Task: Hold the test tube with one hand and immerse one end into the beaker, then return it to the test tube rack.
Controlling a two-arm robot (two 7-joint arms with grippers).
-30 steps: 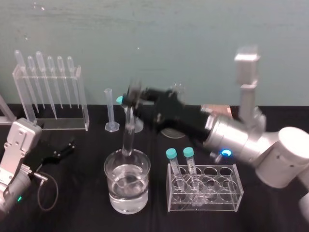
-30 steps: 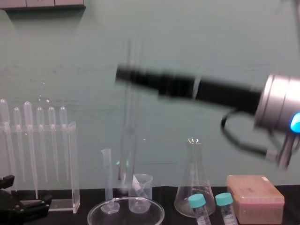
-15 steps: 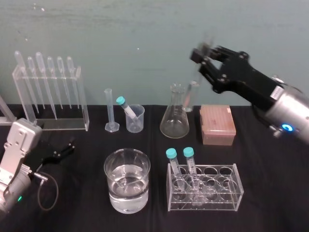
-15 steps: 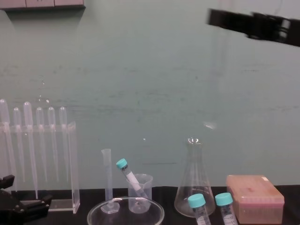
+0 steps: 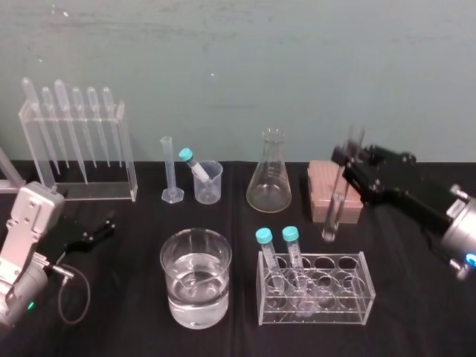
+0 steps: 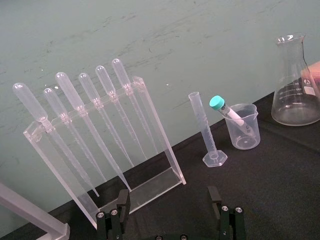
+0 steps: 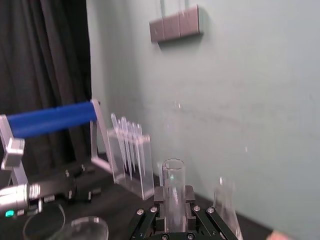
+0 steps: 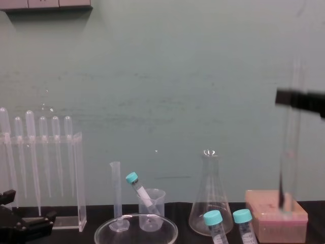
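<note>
Pinching the test tube (image 5: 336, 204) high on its length between the fingers of the right gripper (image 5: 349, 160), close to upright, in front of the pink box at the right rear of the counter (image 5: 134, 312), just beside the conical flask (image 5: 269, 182). Lower end clear of the test tube rack; not seated in a hole. Well apart from the beaker (image 5: 210, 186), left of the flask, with a teal-capped tube (image 5: 195, 165) leaning inside. Low at the counter's left, parked with fingers spread around nothing, the left gripper (image 6: 170, 220)
</note>
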